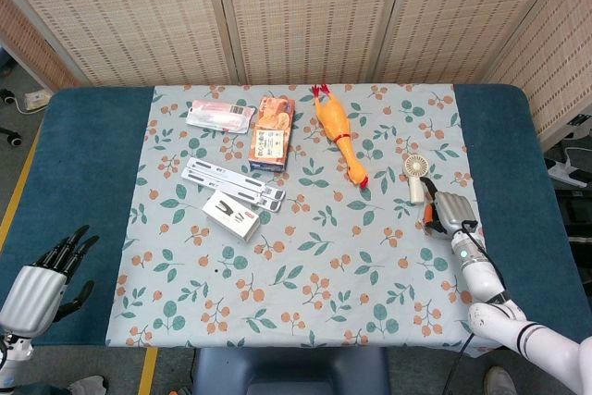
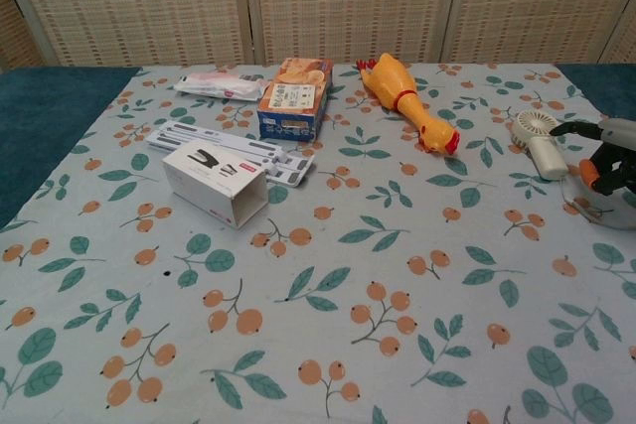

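Hands apart: your right hand rests on cloth beside small white fan, fingers curled around orange object, exact grip unclear; your left hand hangs off table's near-left corner, fingers spread, holding nothing

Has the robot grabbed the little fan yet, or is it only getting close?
Not yet. The right hand rests at the cloth's right edge, right next to the small white fan, with something orange under its fingers; whether it holds that is unclear. The fan lies flat on the floral cloth, not lifted. The left hand waits off to the side, open and holding nothing.
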You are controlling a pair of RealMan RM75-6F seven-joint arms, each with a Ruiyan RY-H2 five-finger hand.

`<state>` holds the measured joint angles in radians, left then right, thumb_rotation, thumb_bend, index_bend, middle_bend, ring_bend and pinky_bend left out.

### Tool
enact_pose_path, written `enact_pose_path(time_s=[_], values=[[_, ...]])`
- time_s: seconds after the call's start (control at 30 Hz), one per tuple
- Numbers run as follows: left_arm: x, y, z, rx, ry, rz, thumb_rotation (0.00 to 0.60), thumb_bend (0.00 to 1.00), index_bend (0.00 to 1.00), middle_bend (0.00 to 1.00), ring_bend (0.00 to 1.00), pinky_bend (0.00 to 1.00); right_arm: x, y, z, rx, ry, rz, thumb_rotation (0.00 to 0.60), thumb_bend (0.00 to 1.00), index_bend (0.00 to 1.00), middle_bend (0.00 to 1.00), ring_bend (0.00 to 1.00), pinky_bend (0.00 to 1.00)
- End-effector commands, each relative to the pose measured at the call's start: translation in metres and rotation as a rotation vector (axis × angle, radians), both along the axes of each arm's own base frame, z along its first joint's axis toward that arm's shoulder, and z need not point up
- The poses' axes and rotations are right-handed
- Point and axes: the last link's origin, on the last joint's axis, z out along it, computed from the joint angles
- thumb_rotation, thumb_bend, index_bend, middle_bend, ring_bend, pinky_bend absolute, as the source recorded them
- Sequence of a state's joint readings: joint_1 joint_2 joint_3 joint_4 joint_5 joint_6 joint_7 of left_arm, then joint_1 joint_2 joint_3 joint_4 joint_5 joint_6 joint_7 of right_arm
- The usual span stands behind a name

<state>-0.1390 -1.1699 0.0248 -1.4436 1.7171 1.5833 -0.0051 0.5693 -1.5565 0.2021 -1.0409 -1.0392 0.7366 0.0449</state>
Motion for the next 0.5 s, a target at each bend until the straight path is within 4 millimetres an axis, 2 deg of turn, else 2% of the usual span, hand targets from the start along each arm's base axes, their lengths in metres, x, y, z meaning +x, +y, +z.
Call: enact_pose_path(time_s=[0.03,0.5], values=[[-0.0001,0.0,0.0,0.0,0.0,0.001,0.6,0.38,0.12,0.03,0.15,0.43,0.0001,-0.0003,-0.0006,0.001,-0.001,0.0,0.6,0.7,0.05,0.77,0.57,0.73],[0.0003,0.0,0.0009,0.001,-0.004,-0.001,0.6,0.38,0.12,0.03,0.16,0.43,-0.0009,0.0,-0.0059,0.012,-0.001,-0.004,0.6,0.7,0.05,0.77,0.57,0.73]])
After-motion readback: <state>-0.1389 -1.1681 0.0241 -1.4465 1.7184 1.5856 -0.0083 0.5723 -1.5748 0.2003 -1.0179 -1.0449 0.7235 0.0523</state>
